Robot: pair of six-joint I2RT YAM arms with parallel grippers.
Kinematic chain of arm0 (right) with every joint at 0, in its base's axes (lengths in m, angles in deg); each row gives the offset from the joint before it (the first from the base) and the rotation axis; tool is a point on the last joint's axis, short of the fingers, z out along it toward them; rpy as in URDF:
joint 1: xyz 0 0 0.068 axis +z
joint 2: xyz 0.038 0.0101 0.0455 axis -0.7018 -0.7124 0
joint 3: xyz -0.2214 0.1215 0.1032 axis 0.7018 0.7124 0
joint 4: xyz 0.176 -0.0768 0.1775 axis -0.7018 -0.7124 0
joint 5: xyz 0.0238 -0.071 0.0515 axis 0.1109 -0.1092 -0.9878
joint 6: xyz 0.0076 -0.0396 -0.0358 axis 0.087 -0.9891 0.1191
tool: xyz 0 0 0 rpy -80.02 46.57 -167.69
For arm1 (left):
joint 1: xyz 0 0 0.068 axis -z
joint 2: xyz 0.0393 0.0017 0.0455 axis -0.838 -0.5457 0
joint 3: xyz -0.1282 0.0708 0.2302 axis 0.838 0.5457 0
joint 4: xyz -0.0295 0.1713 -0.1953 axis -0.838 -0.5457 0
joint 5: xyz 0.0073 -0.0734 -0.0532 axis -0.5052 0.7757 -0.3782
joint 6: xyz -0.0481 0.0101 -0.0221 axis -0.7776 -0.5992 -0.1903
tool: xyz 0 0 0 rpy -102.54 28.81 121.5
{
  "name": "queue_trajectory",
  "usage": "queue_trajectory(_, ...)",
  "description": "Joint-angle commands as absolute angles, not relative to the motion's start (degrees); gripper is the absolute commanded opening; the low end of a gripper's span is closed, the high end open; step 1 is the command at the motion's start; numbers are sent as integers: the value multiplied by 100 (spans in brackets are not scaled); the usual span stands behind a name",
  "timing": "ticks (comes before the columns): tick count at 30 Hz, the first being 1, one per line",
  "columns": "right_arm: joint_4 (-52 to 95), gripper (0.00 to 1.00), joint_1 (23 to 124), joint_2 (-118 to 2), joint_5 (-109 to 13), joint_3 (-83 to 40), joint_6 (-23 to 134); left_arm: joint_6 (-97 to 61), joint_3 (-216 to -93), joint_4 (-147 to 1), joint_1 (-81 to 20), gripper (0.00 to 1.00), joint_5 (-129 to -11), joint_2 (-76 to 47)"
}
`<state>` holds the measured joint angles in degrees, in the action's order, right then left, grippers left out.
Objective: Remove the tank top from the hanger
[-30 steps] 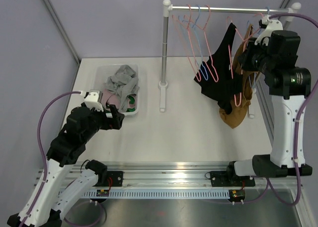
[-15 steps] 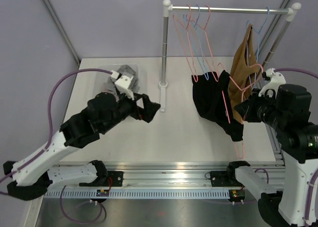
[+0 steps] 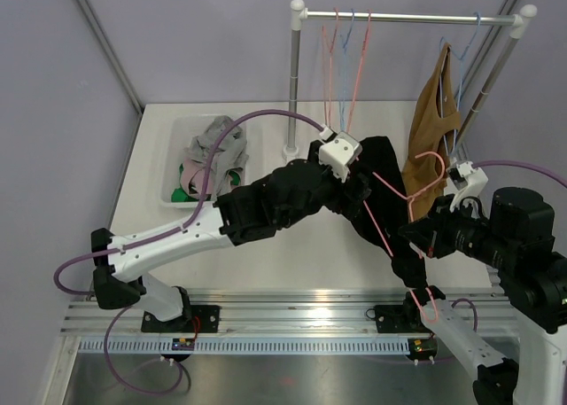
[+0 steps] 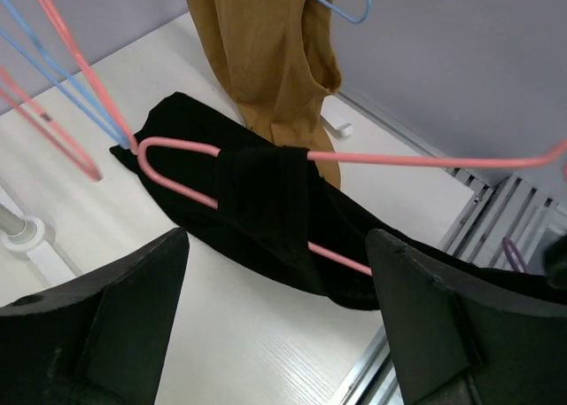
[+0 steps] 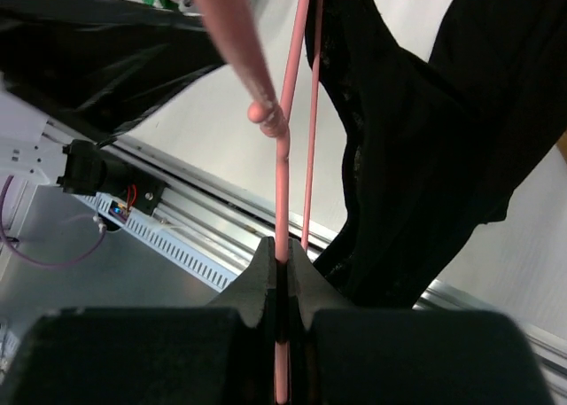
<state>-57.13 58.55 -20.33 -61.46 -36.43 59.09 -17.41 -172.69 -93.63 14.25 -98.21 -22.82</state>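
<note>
Right wrist view, nearest the front: the right fingers (image 5: 257, 281) are pinched shut on the wire of the pink hanger (image 5: 291, 148), holding it over the near edge of the tabletop (image 5: 221, 166) with the black tank top (image 5: 416, 157) draped on it, one strap looped over the hanger's arm. Beyond, the left arm (image 3: 266, 206) stretches across from the left, elbow bent, its left fingers (image 4: 115, 316) spread wide on nothing and aimed at that strap. The reach for the cloth seems in hand; next those fingers should close on fabric alone, clear of the wire, and draw it off the hanger's end.
</note>
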Motion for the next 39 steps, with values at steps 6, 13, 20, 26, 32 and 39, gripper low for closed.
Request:
queue_trajectory(6, -5728, 0, 6039, -1910, -7161, -3841, 5837, -1562, -17393, -8851, 1418, 51, -10151, -2599)
queue_trajectory(13, -5736, 0, 6206, -2006, -6967, -4008, 5784, -1605, -17182, -8947, 1365, 0, -10485, -2599)
queue_trajectory(20, -5736, 0, 6697, -2226, -6756, -3982, 5609, -1886, -16585, -9307, 1330, 0, -11652, -1669)
queue_trajectory(26, -5666, 0, 7294, -2454, -7081, -3622, 5389, -3028, -16383, -10730, 497, 0, -12472, -704)
queue_trajectory(32, -5219, 0, 7472, -2499, -7994, -3770, 5107, -3451, -16101, -11382, -893, 0, -11973, -156)
queue_trajectory(39, -2426, 0, 7463, -1858, -9200, -2860, 5290, -3249, -15891, -11550, -1069, 0, -10928, -24)
